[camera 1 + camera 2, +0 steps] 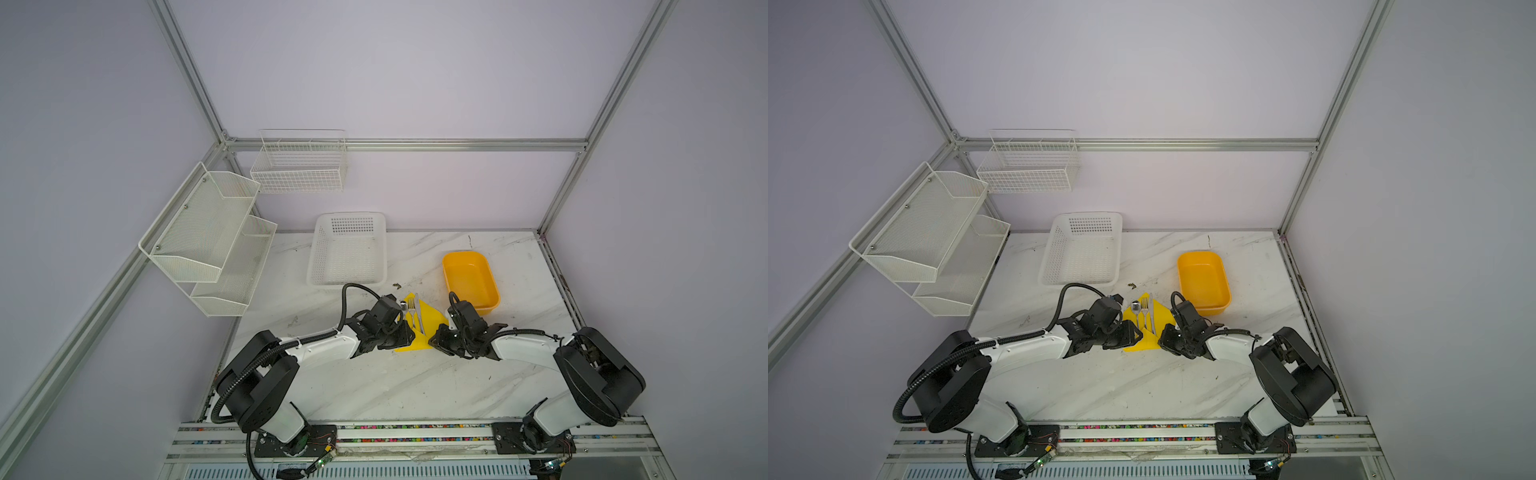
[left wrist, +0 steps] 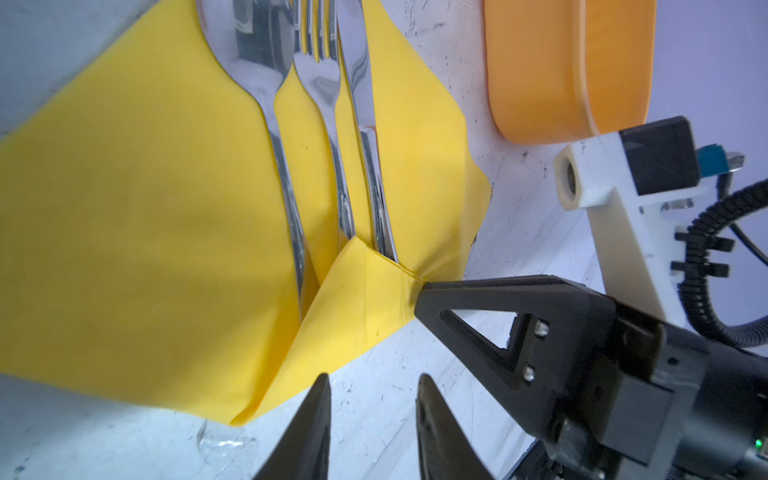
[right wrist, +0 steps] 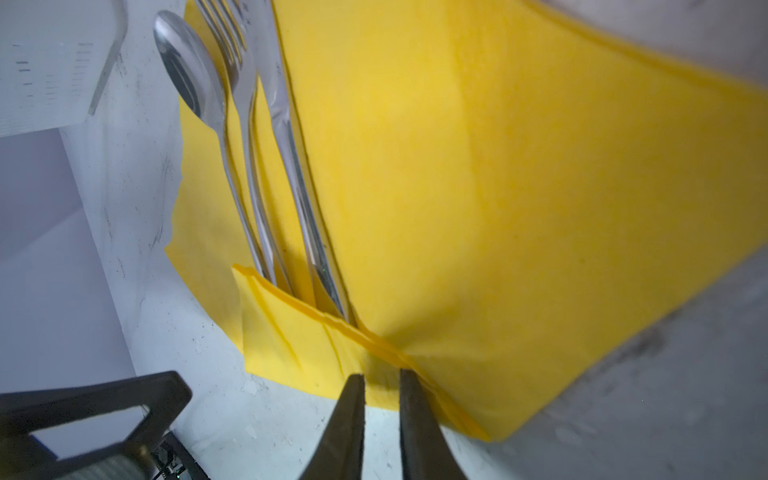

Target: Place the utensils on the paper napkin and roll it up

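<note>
My left gripper (image 2: 374, 382) hangs just above the table at the near corner of the paper napkin (image 2: 145, 208). Its jaws are partly apart and only bare marble shows between them. My right gripper (image 3: 380, 378) comes in from the other side with just a slim gap between its jaws. Its tips touch the edge of the flap where the napkin's near corner is turned up. I see no clamp on the paper there.

The flap covers the handle ends of the utensils. They lie side by side on the sheet with their heads pointing to the far side: spoon (image 2: 257, 62) on the left, fork (image 2: 316, 83) in the middle, knife (image 2: 357, 62) on the right. The spoon's bowl sits at the napkin's left edge.

In both top views the napkin lies as a diamond on the table (image 1: 415, 382), between my two wrists, with one corner pointing away from me.

Beyond the right arm, close to the napkin, stands the orange tub (image 1: 446, 266). The white basket (image 1: 316, 257) is further left at the back of the table. Two white racks hang on the walls, a mesh shelf (image 1: 199, 232) and a wire basket (image 1: 299, 174).
</note>
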